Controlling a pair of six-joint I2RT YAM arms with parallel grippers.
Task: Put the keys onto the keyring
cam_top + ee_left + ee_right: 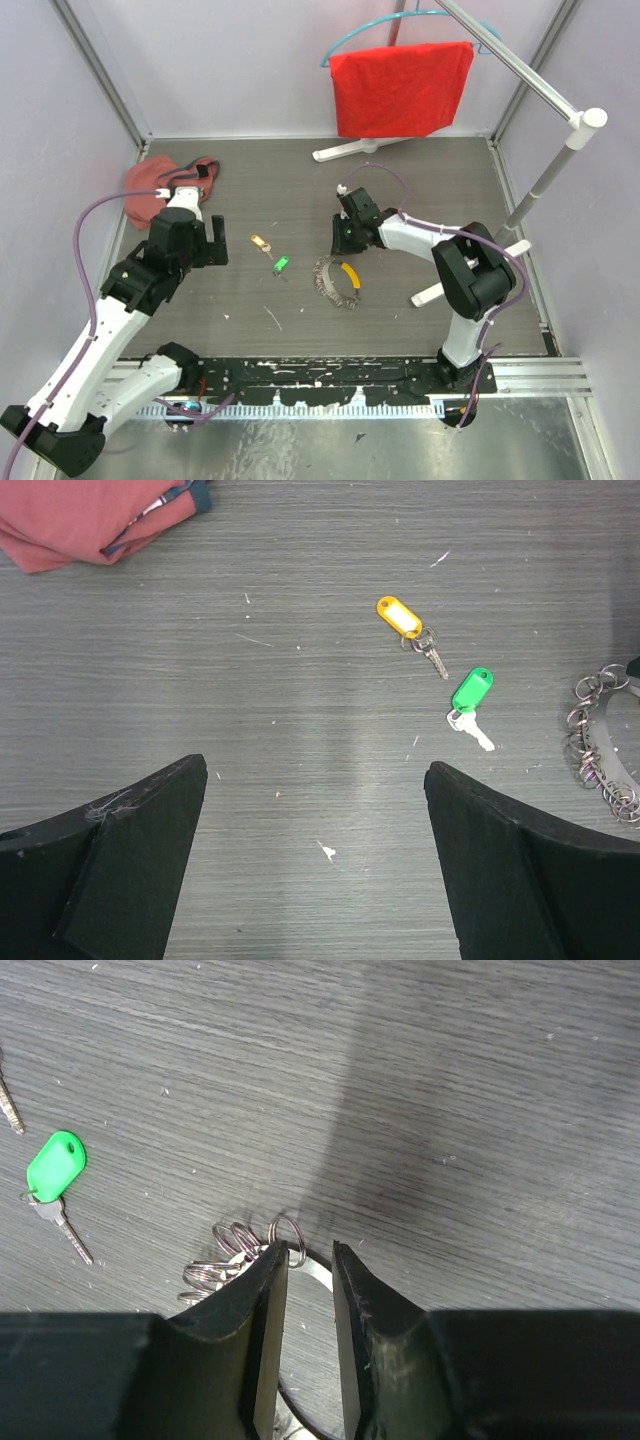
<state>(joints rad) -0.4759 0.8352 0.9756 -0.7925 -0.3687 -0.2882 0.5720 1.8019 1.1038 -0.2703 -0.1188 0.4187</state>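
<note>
On the worktop [300, 180], centre: keyring [350, 272] straddled by the right gripper [310, 1250].
Its jaws are narrowed to a slim gap about the ring's far edge; a firm clamp cannot be confirmed. The left gripper [315, 765] is held with jaws fully released. The green-headed key [470, 692] and gold-headed key [400, 615] are found just left of the keyring, apart from it. A red pouch [155, 185] is noted at the far left corner, contents unseen.

Keys [281, 264] left of keyring [326, 282]
</note>
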